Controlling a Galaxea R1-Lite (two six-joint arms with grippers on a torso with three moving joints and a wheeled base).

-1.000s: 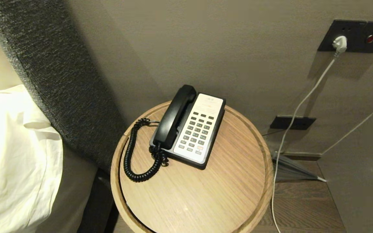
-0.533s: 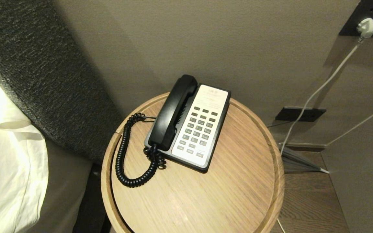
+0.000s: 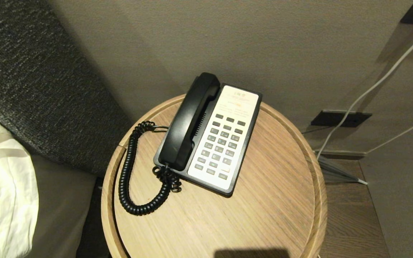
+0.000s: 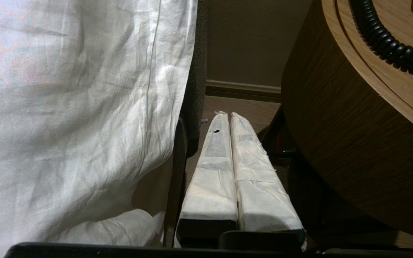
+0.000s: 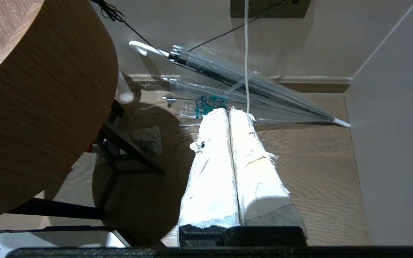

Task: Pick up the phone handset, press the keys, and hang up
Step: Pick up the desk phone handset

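Since a second ago my head camera had tipped down and closer, so the whole scene slid; nothing on the round wooden worktop (image 3: 271, 200) had moved. I saw the phone handset (image 3: 188, 123) lying in its cradle on the left side of the phone base (image 3: 242, 168), with the keys (image 3: 221, 145) beside it and the coiled cord (image 3: 129, 179) looping left. My left end effector (image 4: 227, 116) hung low beside the bed sheet (image 4: 77, 107), fingers pressed together, holding nothing. My right end effector (image 5: 228, 111) hung over the floor near an umbrella (image 5: 249, 89), closed and empty too.
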